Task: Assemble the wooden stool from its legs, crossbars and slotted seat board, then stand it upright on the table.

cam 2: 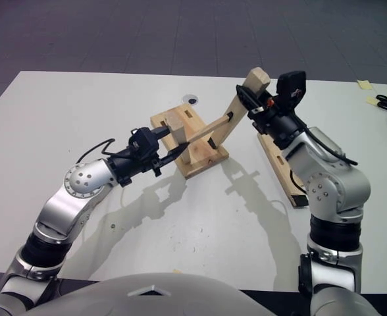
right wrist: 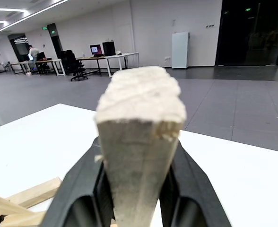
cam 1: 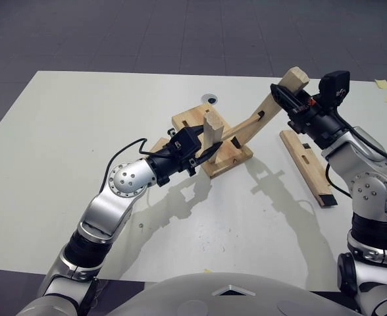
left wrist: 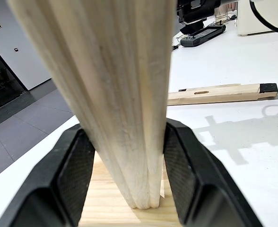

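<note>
"What is the left gripper holding?"

"Its fingers are clamped on either side of a leg. The leg stands upright with its foot on the seat board."

"And the right gripper?"

"It is closed tight on the top end of a second leg, above and to the right of the seat board. That leg is tilted, with its lower end down by the board."

"Is there a crossbar?"

"Yes. A crossbar runs from a slot in the tilted leg down towards the upright one. I cannot tell where it ends."

"Where is the seat board itself?"

"It lies flat on the white table, under both legs."

"What is around it?"

"A third leg lies flat to the right of the seat board, apart from it, with a black cap at its near end. A small round hole in the table sits just beyond the board. Scissors lie far off to its right."
</note>
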You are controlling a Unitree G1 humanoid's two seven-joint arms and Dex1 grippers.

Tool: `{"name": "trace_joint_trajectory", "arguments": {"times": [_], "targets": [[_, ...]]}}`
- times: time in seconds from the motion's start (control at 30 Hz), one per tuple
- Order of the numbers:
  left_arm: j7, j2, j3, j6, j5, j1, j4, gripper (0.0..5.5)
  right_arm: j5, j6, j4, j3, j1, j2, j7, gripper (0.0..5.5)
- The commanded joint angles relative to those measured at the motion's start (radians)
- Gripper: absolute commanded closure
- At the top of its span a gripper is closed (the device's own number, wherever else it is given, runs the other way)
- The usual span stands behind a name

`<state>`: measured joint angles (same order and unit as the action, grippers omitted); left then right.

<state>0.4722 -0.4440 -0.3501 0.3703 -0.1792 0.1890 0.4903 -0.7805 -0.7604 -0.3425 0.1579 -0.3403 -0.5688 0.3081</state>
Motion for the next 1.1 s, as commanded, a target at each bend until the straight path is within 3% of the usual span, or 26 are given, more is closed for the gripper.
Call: {"name": "trace_joint_trajectory", "arguments": {"times": [0.03,0.3,0.53,0.8,1.0,1.1], "targets": [[-0.016,-0.002,-0.06,0.058,0.089,-0.02,-0.024,3.41,0.017,-0.254,0.127,-0.236,-0.086,-0.137,0.218,4.48],[-0.067,0.034,-0.083,0.067,0.104,-0.029,-0.021,3.41,-0.016,-0.511,0.216,-0.294,0.02,-0.227,0.213,4.48],[-0.089,0.045,-0.096,0.06,0.119,-0.048,-0.027,3.41,-0.114,-0.486,0.306,-0.132,-0.129,-0.117,0.162,4.48],[-0.072,0.024,-0.072,0.062,0.116,-0.054,-0.019,3.41,-0.132,-0.551,0.316,-0.081,-0.207,-0.083,0.153,4.48],[-0.05,0.007,-0.059,0.066,0.114,-0.05,-0.015,3.41,-0.056,-0.513,0.201,-0.174,-0.148,-0.125,0.174,4.48],[-0.04,0.005,-0.061,0.067,0.114,-0.045,-0.017,3.41,-0.006,-0.48,0.171,-0.225,-0.141,-0.067,0.129,4.48]]}}
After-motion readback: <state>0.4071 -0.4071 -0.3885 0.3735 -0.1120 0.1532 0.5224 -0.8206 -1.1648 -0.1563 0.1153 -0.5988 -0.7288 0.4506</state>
